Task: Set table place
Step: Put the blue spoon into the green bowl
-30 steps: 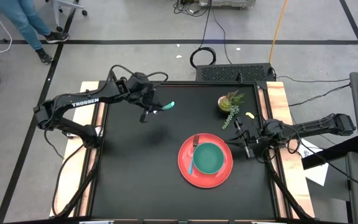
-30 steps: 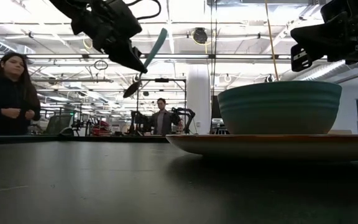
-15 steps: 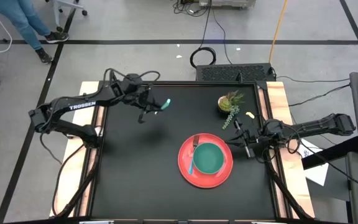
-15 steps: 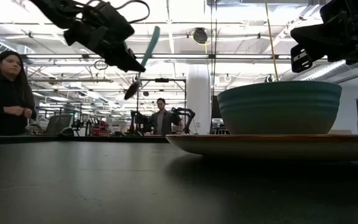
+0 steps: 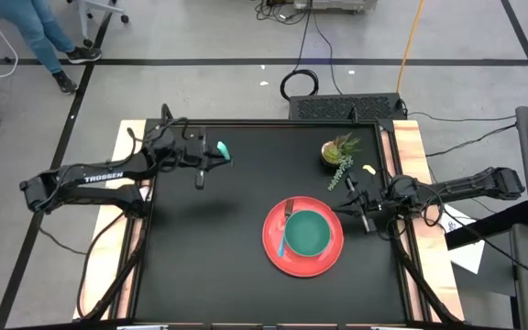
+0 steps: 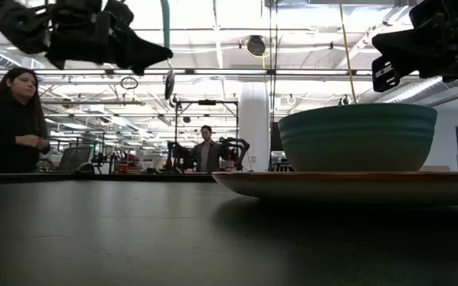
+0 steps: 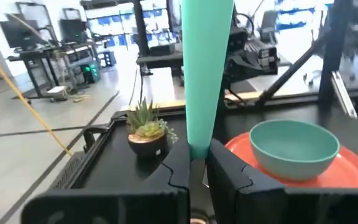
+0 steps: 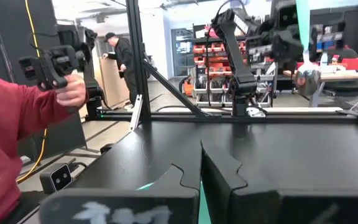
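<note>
I see the left gripper [image 5: 202, 165] in the upper left of the table [image 5: 200, 275], up off the surface, clamped tight on a teal-handled utensil [image 7: 204, 74] — handle sticking out past the fingers, metal end hanging below in the low view. I can't tell which kind of utensil it is.

Around it: small potted plant [image 5: 339, 149] in the upper right of the black top, a small yellow bit [image 5: 368, 170] just beside it toward the right edge. Nothing sits between the left gripper and the plate; that stretch of table is bare.

Red plate [image 5: 302, 242] is right of centre in the lower half. Teal bowl [image 5: 309, 233] sits in the plate. A second teal-handled utensil [image 5: 284, 235] lies on the plate along the bowl's left side, metal end toward the top of the frame.

Right gripper [image 5: 355, 203] waits at the plate's upper right edge, fingers fully closed — I see nothing held in them.

Beyond the table: a person [image 6: 10, 119] at the left of the low view, another standing farther back [image 6: 206, 149]; a red sleeve and a hand [image 8: 73, 93] holding a dark device at the left of the right wrist view.
</note>
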